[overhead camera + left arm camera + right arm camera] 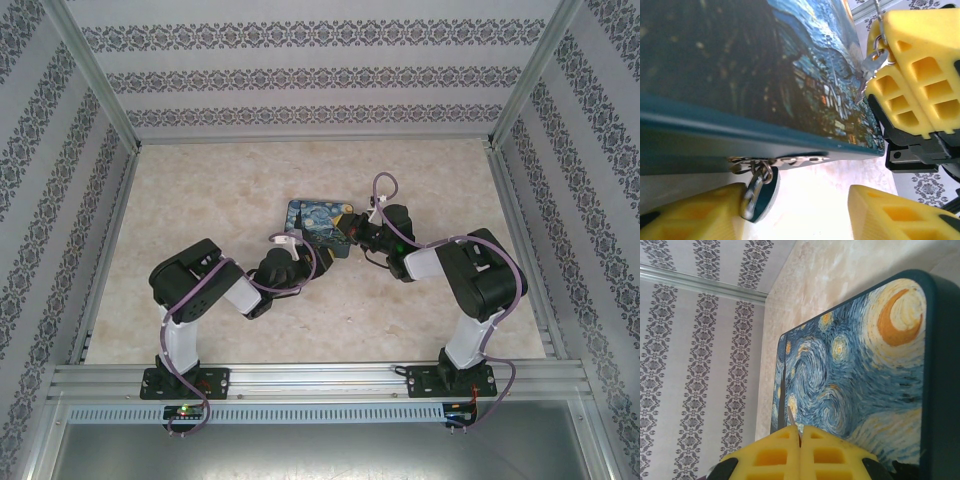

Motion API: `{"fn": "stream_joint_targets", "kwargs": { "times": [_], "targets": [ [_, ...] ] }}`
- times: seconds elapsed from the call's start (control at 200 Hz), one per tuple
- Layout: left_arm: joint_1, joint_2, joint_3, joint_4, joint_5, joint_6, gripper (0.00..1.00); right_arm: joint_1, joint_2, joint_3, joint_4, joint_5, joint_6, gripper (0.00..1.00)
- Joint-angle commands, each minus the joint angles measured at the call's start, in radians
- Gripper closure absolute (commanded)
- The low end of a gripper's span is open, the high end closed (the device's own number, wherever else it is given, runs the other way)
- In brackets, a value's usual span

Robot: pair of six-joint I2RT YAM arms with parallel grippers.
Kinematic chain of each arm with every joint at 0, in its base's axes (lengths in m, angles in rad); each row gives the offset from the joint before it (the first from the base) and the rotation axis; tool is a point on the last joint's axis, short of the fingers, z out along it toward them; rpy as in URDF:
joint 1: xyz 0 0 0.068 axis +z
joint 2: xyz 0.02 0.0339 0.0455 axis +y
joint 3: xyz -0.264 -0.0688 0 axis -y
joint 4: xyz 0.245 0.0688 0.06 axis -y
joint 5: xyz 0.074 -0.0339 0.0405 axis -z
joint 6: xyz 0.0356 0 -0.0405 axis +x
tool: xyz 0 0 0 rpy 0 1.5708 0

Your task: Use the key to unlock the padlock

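Right end effector (800, 434) pinching key (790, 418), padlock (768, 198) hanging

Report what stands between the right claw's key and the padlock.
The front edge of the tin does: the key, in the right claw, is up by the lid, while the padlock hangs below that edge from the hasp.

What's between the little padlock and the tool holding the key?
The left wrist view shows just the painted tin's front edge: the padlock hangs from its hasp, and the right tool with the key sits past the tin's corner.
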Motion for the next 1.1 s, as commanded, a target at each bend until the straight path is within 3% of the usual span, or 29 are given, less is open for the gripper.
{"fn": "stream_joint_targets", "kwargs": {
  "times": [0.0,0.385,0.705,0.999,1.094],
  "targets": [
    [0.001,0.03,0.001,0.046,-0.013,-0.008,0.5,-0.004,0.033,-0.006,-0.02,0.007,-0.002,1.0],
    [0.001,0.063,0.016,0.033,-0.028,-0.016,0.64,-0.004,0.044,-0.007,-0.009,0.008,0.001,1.0],
    [0.001,0.08,0.018,0.033,-0.037,-0.037,0.84,-0.006,0.035,-0.004,-0.01,0.0,0.004,1.0],
    [0.007,0.048,0.01,0.015,0.008,-0.085,1.0,-0.014,-0.032,0.009,-0.05,-0.024,-0.001,1.0],
    [0.014,0.021,0.015,-0.019,0.044,-0.105,1.0,-0.017,-0.077,0.005,-0.071,-0.036,-0.007,1.0]
  ]
}}
